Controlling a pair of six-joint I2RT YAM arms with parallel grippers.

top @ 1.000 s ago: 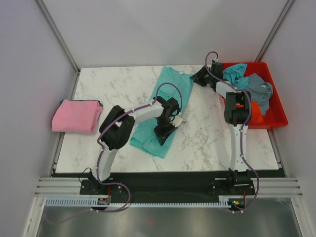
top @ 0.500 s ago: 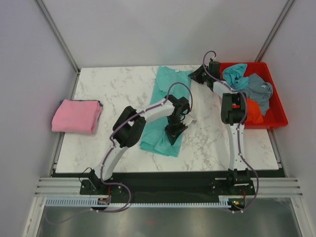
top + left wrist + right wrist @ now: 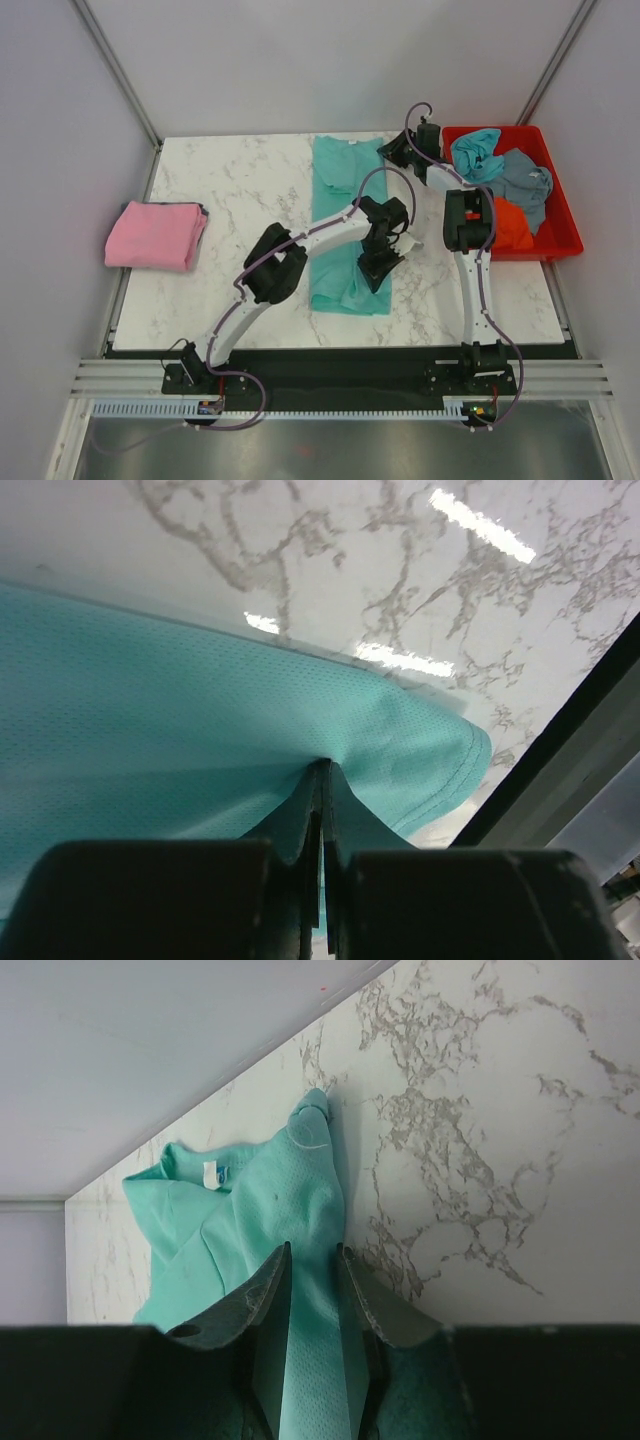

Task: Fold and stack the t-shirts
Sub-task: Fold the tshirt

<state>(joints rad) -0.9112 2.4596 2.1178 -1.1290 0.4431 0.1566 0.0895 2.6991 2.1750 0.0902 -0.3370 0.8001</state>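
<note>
A teal-green t-shirt (image 3: 340, 220) lies lengthwise down the middle of the marble table, collar at the far end. My left gripper (image 3: 378, 272) is shut on its near right hem corner; in the left wrist view the fabric (image 3: 150, 700) rises in a pinched ridge into the gripper (image 3: 322, 780). My right gripper (image 3: 393, 153) is at the far right shoulder, and in its wrist view the gripper (image 3: 312, 1250) is part open around a fold of the shirt (image 3: 290, 1190). A folded pink t-shirt (image 3: 155, 235) rests at the left edge.
A red tray (image 3: 545, 252) at the right holds crumpled light blue (image 3: 475, 150), grey-blue (image 3: 525, 180) and orange (image 3: 512, 228) t-shirts. The table's near edge (image 3: 560, 760) runs close to the left gripper. White walls enclose the table on three sides.
The left gripper has dragged the shirt's near end to the right, swinging the shirt from a slant to straight. The right gripper has narrowed onto the shoulder and shifted slightly left.
</note>
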